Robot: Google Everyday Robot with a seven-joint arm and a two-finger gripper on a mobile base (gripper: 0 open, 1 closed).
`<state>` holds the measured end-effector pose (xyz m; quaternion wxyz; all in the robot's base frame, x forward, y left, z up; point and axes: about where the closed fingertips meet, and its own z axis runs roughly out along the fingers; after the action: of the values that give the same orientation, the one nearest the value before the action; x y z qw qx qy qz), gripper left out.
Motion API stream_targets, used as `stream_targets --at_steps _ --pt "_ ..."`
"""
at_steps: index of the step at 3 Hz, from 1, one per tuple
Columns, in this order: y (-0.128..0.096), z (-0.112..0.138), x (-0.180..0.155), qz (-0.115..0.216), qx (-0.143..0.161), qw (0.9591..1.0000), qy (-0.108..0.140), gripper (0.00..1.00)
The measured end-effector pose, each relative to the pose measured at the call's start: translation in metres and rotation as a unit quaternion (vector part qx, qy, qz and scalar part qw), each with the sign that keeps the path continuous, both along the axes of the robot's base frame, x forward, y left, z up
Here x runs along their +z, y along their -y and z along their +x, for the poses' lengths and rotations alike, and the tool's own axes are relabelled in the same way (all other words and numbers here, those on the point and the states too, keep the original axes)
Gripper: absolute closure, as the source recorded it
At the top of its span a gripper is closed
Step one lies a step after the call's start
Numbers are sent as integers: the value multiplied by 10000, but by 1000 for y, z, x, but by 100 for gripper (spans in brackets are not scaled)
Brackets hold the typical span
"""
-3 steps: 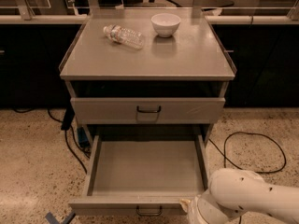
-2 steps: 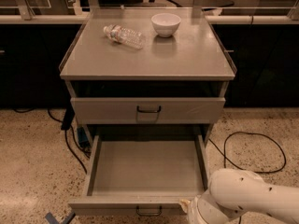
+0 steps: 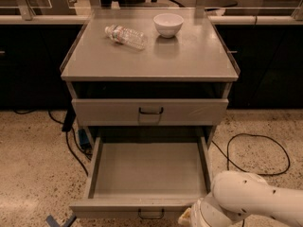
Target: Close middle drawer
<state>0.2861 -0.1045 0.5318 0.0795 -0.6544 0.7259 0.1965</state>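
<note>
**Middle drawer pulled out, my gripper at its front right corner**

The wide, shallow grey metal middle drawer (image 3: 147, 174) stands pulled far out of the grey metal cabinet (image 3: 150, 60) toward the camera. Its plain grey tray is in full view, and its small dark bar handle (image 3: 151, 215) sits at the middle of the front panel, close to the bottom edge of the view. Directly above it, the grey top drawer (image 3: 189, 111) with the same kind of handle sits flush in the cabinet.

My gripper (image 3: 187, 217) is low at the bottom right, just beside the right end of the middle drawer's front panel. Only a small pale part of it shows past my rounded white arm (image 3: 246, 202), and I cannot tell how the gripper is set or whether it touches the panel.

On the cabinet's flat top a clear plastic water bottle (image 3: 125, 36) lies on its side at the back left, and a small white bowl (image 3: 168, 24) stands upright near it, to its right. A black cable (image 3: 258, 138) loops over the speckled floor (image 3: 33, 174) to the cabinet's right.
</note>
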Motion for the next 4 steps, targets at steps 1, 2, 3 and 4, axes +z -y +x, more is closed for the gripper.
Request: stream_targets --at_steps 1,2,3,4 --pt "0 0 0 0 0 10000 0 65" --pt "0 0 0 0 0 10000 0 87" --pt "-4 -1 3 -58 114 9998 156 100" --pt "-14 -7 -9 -51 368 9989 274 100"
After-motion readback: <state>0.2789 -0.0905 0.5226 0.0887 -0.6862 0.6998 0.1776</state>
